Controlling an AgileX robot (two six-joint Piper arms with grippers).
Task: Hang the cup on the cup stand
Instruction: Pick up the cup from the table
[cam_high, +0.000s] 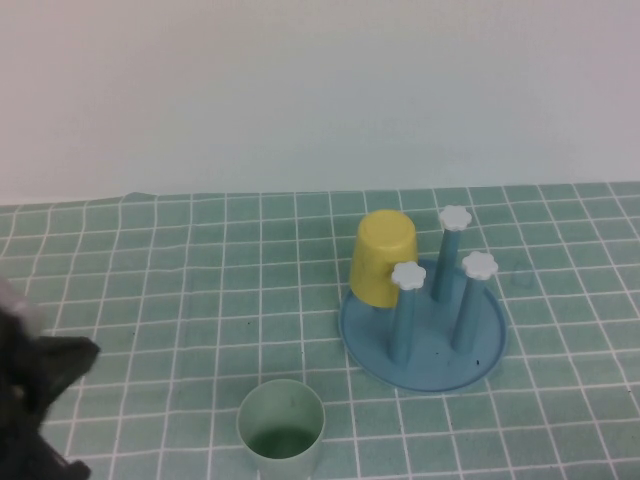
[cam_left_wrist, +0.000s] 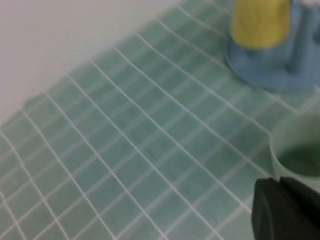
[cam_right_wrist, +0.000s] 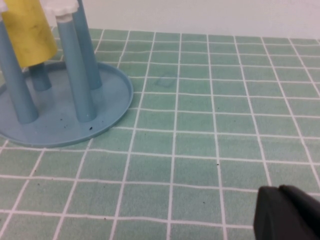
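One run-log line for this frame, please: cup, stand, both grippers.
pale mint-green plastic cup: upright on table, ungrasped | blue plastic cup stand: yellow cup on peg, three pegs free | left gripper: near-left edge | right gripper: right of stand

Open tile between left gripper (cam_high: 40, 385) and cup (cam_high: 281, 430).

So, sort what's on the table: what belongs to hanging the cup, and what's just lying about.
For the job:
- the cup, upright near the front edge
- the cup stand, three pegs free
- the left gripper, at the table's left edge

Lying about:
- the yellow cup, upside down on the stand
- the right gripper, right of the stand
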